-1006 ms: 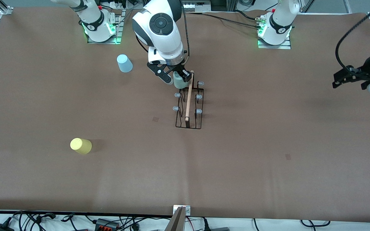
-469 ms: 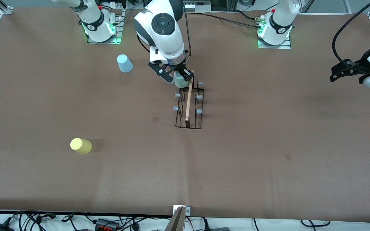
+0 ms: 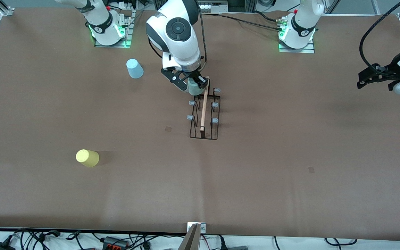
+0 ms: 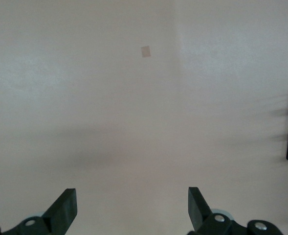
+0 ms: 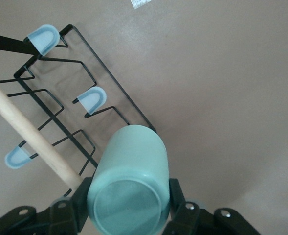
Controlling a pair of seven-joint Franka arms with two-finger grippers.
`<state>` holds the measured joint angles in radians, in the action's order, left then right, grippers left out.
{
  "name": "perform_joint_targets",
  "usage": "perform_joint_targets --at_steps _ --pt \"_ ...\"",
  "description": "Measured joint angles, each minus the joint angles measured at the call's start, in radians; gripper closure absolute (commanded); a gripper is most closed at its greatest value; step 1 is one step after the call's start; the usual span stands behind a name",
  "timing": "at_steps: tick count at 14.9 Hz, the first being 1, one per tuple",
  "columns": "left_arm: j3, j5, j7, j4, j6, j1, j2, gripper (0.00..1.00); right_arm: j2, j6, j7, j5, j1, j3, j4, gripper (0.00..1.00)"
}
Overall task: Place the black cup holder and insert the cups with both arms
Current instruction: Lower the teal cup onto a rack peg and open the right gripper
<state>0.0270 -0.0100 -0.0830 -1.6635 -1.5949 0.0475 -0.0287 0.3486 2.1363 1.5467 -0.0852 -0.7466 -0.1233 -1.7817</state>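
Two arms over the worktop (image 3: 290, 156). Right gripper (image 3: 193, 84), wrist bent downward, jaws clamped on the mint green cup (image 5: 129, 188), over the black cup holder (image 3: 204, 114) end nearest the bases. Left gripper (image 4: 131, 208), jaws spread wide and empty, waits over bare worktop toward its own end.

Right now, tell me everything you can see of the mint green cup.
The mint green cup is a small, plain, tapered tumbler that looks like matte plastic. The right gripper is shut on it, one finger on each side near its closed base, which faces the wrist camera. It sits tilted at the end of the black cup holder nearest the robots' bases, beside the end of the wooden rod. Whether it is already seated on a peg is hidden.
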Motion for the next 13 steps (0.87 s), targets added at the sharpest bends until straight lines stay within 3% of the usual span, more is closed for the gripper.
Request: perform_joint_targets --at_steps 3,4,5,6,13 --pt "0.000 0.000 0.000 0.000 0.000 0.000 0.000 0.00 0.000 -0.001 0.000 0.006 -0.002 0.000 -0.009 0.60" --pt "0.000 0.000 0.000 0.000 0.000 0.000 0.000 0.00 0.000 -0.001 0.000 0.006 -0.004 0.000 -0.011 0.47" --pt "0.000 0.000 0.000 0.000 0.000 0.000 0.001 0.00 0.000 -0.001 0.000 0.006 -0.005 0.000 -0.012 0.09" --pt "0.000 0.000 0.000 0.000 0.000 0.000 0.003 0.00 0.000 -0.001 0.000 0.006 -0.005 0.000 -0.012 0.00" --pt "0.000 0.000 0.000 0.001 0.000 0.000 0.010 0.00 -0.005 0.000 -0.012 0.013 0.014 0.002 -0.006 0.00"
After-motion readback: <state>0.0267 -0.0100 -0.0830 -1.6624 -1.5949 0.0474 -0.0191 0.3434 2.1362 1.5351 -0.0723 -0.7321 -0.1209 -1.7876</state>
